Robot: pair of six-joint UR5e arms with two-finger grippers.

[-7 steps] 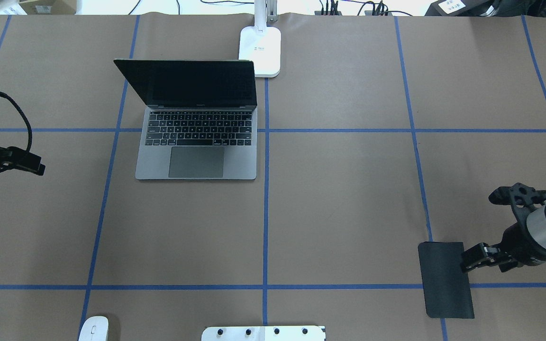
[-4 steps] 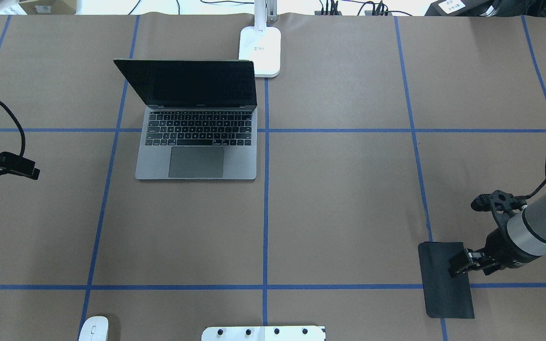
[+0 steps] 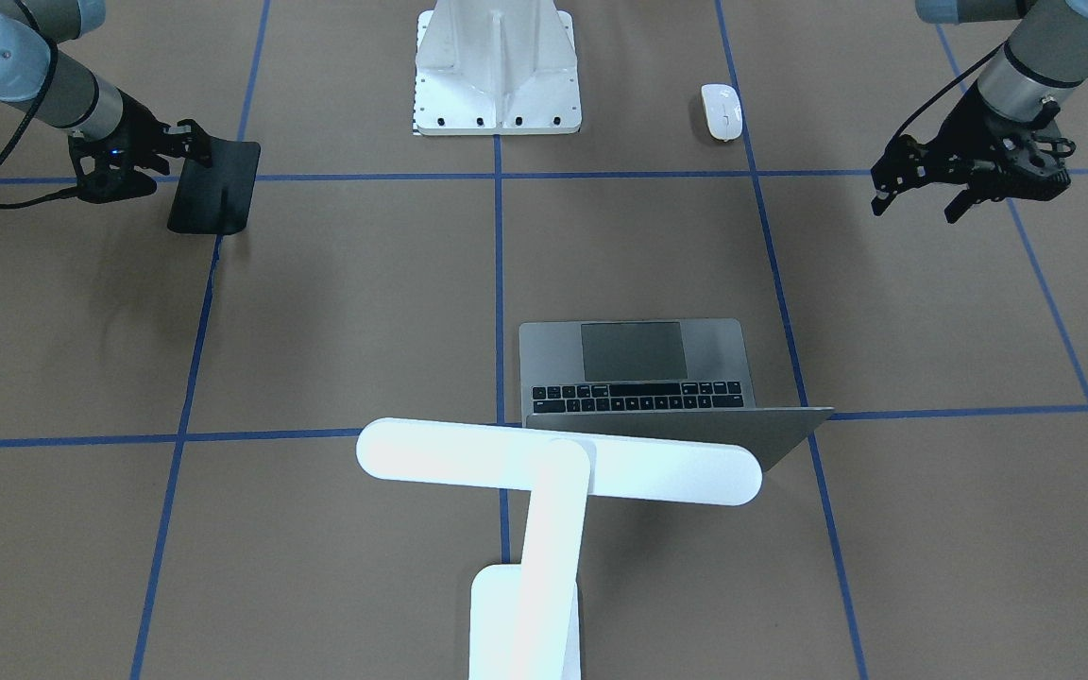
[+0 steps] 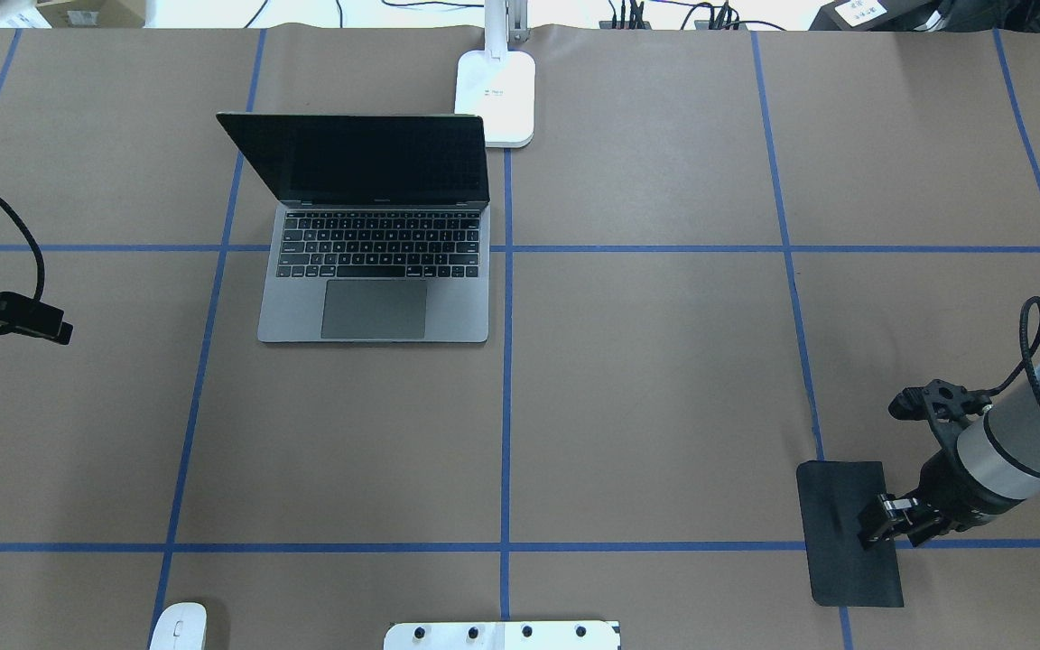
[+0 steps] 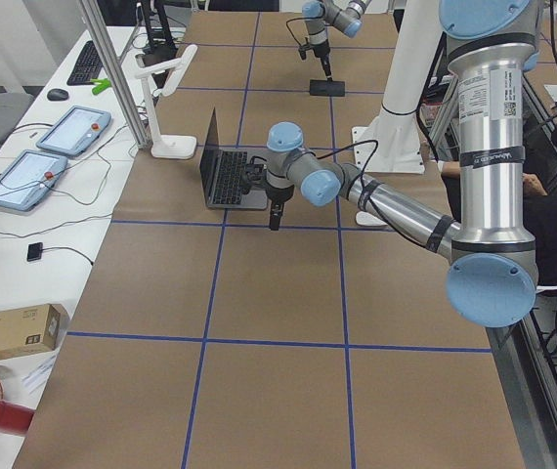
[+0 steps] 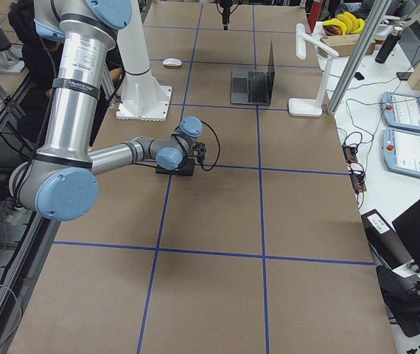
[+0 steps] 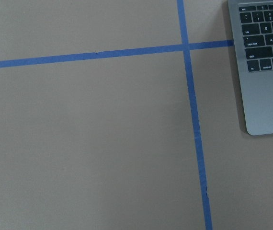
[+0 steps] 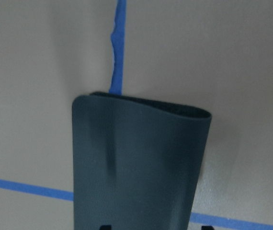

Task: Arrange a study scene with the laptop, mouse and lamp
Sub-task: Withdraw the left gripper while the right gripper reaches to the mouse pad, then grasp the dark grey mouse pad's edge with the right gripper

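Right gripper (image 4: 874, 525): jaws spread, tips just above one edge of the black mouse pad (image 4: 836, 506), whose opposite edge curls up.

Left gripper (image 3: 912, 203): jaws spread, hanging above the brown table (image 4: 664, 361).

Laptop (image 4: 376, 271) sits open, inboard of the left gripper. Mouse (image 3: 722, 98) lies back toward the robot's base. Lamp (image 3: 553, 472) stands beyond the laptop.

The laptop (image 7: 266, 72) carries white key legends readable in the left wrist view, among them "caps lock", single letters and digits, while the print on the lamp (image 4: 495, 95) base is too small to read.
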